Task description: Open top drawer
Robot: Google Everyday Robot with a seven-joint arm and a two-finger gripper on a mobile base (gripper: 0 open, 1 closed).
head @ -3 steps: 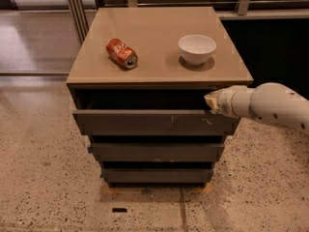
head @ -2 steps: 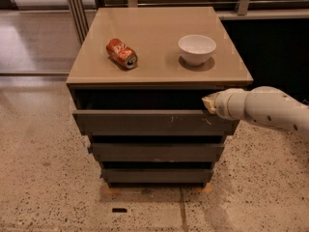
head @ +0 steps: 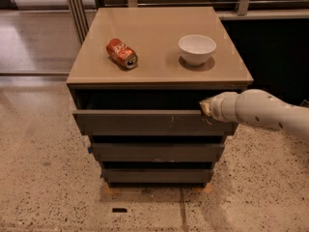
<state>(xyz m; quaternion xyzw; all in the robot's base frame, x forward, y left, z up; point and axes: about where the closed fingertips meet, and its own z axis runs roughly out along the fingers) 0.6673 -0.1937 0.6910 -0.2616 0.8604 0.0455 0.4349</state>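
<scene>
The top drawer (head: pixel 145 123) has a flat dark grey-brown front with small white scratches near its middle and right. It stands pulled a little way out from under the tan cabinet top (head: pixel 154 47), with a dark gap above its front. My gripper (head: pixel 204 108) is at the drawer's upper right corner, at the end of my white arm, which reaches in from the right. Its tip rests at the top edge of the drawer front.
A red soda can (head: pixel 122 53) lies on its side on the cabinet top, left of a white bowl (head: pixel 197 49). Two lower drawers (head: pixel 157 151) sit below. Speckled floor lies in front; a dark wall stands at the right.
The top drawer front has not moved, and my gripper has moved down and a little left at the drawer's right corner.
</scene>
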